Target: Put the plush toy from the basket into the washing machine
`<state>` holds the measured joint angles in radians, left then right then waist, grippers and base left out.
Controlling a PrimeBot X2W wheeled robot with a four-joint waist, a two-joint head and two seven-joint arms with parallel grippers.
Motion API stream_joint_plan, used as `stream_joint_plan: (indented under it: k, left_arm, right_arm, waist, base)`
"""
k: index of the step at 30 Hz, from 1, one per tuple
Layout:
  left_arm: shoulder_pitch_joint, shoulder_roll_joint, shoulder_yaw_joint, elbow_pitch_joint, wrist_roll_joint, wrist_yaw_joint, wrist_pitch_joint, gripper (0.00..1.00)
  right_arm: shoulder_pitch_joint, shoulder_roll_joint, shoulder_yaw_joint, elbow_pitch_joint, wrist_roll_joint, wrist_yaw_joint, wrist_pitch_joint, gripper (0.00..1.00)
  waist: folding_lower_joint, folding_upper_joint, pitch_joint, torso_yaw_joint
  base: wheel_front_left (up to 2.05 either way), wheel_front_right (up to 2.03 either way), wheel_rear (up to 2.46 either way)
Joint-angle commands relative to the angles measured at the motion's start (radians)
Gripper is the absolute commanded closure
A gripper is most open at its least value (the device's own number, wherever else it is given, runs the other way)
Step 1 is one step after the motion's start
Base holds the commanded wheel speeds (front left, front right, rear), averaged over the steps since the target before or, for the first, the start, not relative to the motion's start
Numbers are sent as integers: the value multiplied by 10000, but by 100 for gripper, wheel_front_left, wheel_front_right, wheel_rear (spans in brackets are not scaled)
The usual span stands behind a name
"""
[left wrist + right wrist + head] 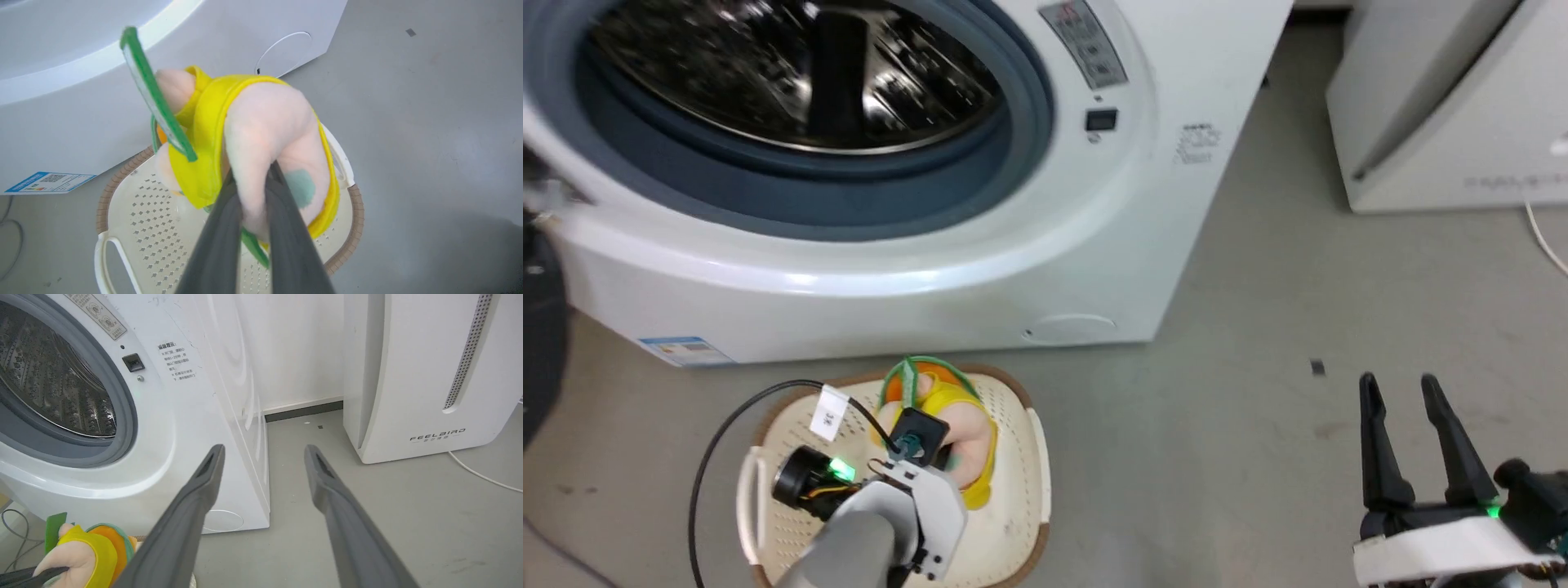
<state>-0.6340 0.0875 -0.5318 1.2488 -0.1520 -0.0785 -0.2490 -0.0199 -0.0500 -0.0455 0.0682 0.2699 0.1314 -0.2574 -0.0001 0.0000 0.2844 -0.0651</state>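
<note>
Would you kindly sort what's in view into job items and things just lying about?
For the job: soft yellow, pink and orange plush toy; cream perforated plastic basket; white front-loading washing machine; left gripper.
Lying about: white slanted FEELBIRD appliance; white floor cable.

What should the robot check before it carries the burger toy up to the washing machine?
1. Grip: ok. The left pincer is shut on the plush toy, pinching its pale pink part.
2. Toy clear of the basket: cannot tell. It hangs over the basket, but its height above the rim is unclear.
3. Way in: ok. The washing machine has its drum mouth uncovered.
4. Other arm out of the way: ok. The right pincer is open, holds nothing and is off to the side over the floor.
5. Loose bits: not ok. The green frill sticks out and might catch.
</note>
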Motion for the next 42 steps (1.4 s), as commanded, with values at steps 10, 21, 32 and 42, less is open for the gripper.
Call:
stream_joint_plan:
  k: [10,21,32,42]
  left_arm:
    - [1431,121,661,-3200,-445,704,-125,100]
    - [2474,755,1954,-7252,-419,1420,-127,100]
    - [1684,837,3495,-8127,-149,1742,-127,100]
    - [-17,1163,4654,-7721,176,1546,-127,100]
  right_arm:
    - [830,-2,-221,180,-95,-7,-44,0]
    - [962,-2,-111,217,-73,-7,-44,0]
    - [420,-2,31,131,-59,-7,-44,0]
    - [-461,-2,141,-31,10,-7,-44,0]
  waist:
    - [1,0,-1579,1065]
    - [1,0,-1836,1200]
    - [1,0,-920,462]
    - [1,0,698,-414]
  base:
    - [0,0,0]
    - [0,0,0]
    - [0,0,0]
    - [0,0,0]
